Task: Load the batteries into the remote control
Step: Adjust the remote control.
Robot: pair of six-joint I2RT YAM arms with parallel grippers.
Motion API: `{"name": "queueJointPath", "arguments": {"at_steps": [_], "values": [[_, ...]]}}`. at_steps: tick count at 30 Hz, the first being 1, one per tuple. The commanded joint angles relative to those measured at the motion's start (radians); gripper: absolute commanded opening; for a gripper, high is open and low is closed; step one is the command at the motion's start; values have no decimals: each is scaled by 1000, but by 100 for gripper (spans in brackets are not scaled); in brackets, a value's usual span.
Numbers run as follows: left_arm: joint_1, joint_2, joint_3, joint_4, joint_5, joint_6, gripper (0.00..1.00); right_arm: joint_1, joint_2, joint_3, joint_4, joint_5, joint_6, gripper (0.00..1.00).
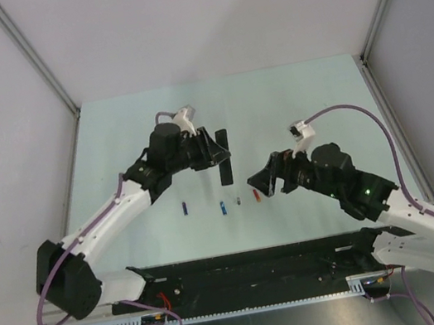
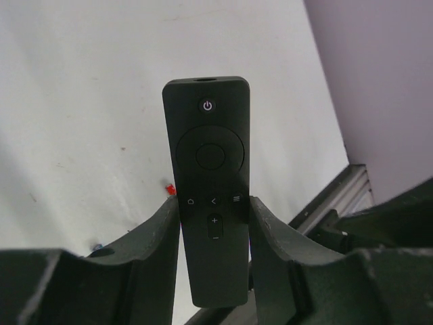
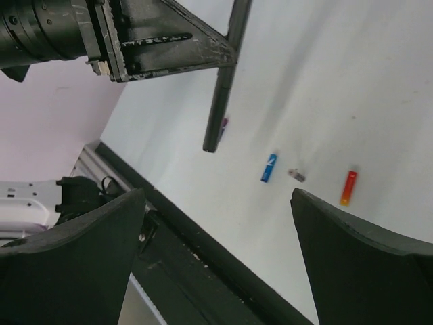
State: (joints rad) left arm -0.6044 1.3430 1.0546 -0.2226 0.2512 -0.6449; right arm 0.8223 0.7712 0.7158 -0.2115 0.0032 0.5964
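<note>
Nothing loaded yet: left gripper (image 2: 213, 206) pinches the remote (image 2: 211, 156) at the overhead view's centre (its battery side hidden), right gripper (image 3: 216, 194) gapes wide and empty lower right, and four batteries (image 1: 223, 208) lie loose in a row just below.

I see the remote control (image 2: 206, 169) is smooth, matt black plastic. The left gripper (image 2: 211, 206) has fingers (image 2: 145, 250) of rough, grainy dark plastic. The table (image 2: 81, 101) looks matt and pale.

The surface (image 3: 352, 81) lies open under my right pincer (image 3: 216, 217); the batteries (image 3: 296, 175) lie just ahead, and the raised remote control (image 3: 220, 101) blocks beyond them.
</note>
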Motion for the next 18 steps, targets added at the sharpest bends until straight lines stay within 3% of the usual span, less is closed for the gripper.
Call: {"name": "queueJointPath", "arguments": {"at_steps": [1, 6, 18], "values": [[-15, -110, -65, 198, 82, -4, 0, 89, 80, 92, 41, 59, -10, 93], [-28, -160, -102, 245, 69, -39, 0, 212, 178, 155, 29, 219, -24, 91], [-44, -214, -151, 307, 57, -101, 0, 233, 235, 168, 75, 348, -20, 85]]}}
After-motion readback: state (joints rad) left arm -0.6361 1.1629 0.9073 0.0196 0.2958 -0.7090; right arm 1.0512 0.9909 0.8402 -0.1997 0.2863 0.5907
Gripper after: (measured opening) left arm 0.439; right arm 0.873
